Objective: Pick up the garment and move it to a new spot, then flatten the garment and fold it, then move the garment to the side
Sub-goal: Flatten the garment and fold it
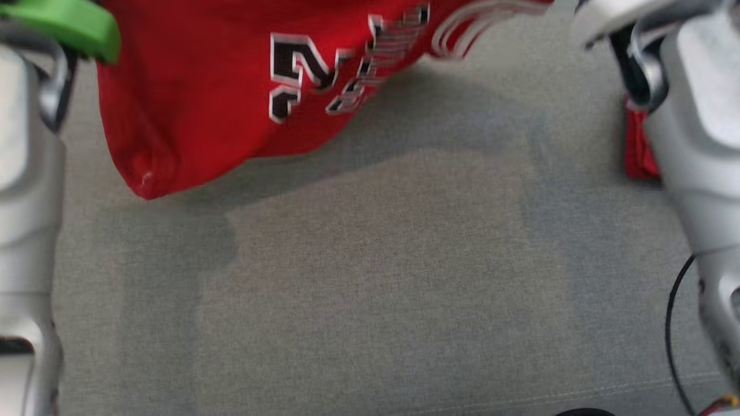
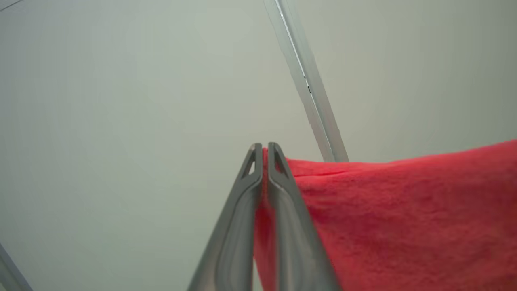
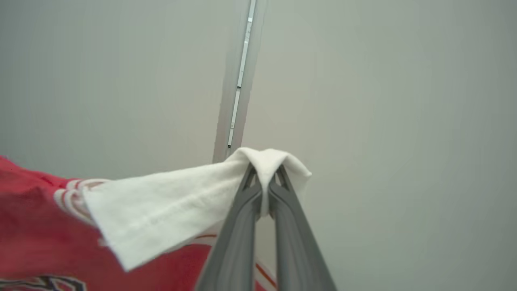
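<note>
While my left hand [image 2: 262, 150] is clamped shut on one red edge of the garment [image 2: 404, 222] and my right hand [image 3: 265, 178] on its white end, it hangs stretched left-right between them over the far surface [image 1: 376, 277]; laydown likely nearward.

On my head feed both forearms are smooth, silvery-white shells. The left forearm [image 1: 23, 190] fills the left edge of the frame and the right forearm [image 1: 699, 150] the right edge. A bright green cap [image 1: 69, 23] sits at the upper left. A glossy black joint [image 1: 639, 75] shows at the upper right, and a thin black cable [image 1: 670, 323] curves at the lower right. On the wrist feeds, the left fingers [image 2: 236, 234] and right fingers [image 3: 236, 242] are long, dark grey and tapering, each with a small triangular slot near its tip.
</note>
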